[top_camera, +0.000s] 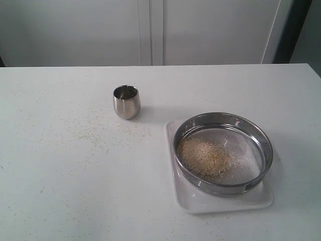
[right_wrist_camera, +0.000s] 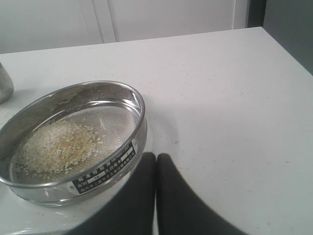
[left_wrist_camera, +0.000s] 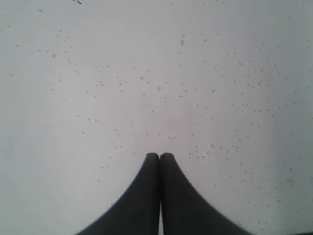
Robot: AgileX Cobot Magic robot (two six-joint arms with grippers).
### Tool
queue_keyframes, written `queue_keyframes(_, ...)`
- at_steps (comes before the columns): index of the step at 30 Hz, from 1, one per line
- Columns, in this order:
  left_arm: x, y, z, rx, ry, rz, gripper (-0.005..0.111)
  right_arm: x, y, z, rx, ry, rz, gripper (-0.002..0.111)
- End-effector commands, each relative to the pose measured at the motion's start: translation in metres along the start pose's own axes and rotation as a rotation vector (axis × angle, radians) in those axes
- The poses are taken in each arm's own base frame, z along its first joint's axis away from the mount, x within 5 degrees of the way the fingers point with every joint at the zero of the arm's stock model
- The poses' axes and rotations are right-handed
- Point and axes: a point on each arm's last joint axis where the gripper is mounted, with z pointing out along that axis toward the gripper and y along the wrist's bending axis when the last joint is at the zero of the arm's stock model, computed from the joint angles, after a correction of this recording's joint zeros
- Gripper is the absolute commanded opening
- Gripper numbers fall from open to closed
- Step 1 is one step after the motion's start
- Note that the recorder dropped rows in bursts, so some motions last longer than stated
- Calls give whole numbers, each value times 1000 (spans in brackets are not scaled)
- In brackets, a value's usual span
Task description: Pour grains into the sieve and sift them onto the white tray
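Note:
The sieve rests on the white tray at the right of the table. A pile of pale and yellowish grains lies on its mesh, toward the left side. In the right wrist view the sieve holds the grains, and my right gripper is shut and empty just beside its labelled rim. My left gripper is shut with nothing in it, over bare table dotted with stray grains. Neither gripper shows in the exterior view.
A small rounded steel cup stands upright on the table, left of and behind the sieve; its edge shows in the right wrist view. Scattered grains speckle the tabletop near the cup. A wall with panels stands behind the table.

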Motion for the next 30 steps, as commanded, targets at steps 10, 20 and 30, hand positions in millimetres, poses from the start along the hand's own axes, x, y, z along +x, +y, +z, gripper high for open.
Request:
queue_keyframes(10, 3, 0, 0, 4, 14, -2, 0, 1, 0, 0, -6, -6, -2, 0)
queue_keyframes(20, 3, 0, 0, 4, 14, -2, 0, 1, 0, 0, -3, -7, -12, 0)
queue_keyframes(30, 3, 0, 0, 4, 14, -2, 0, 0, -4, 0, 40, -15, -134, 0)
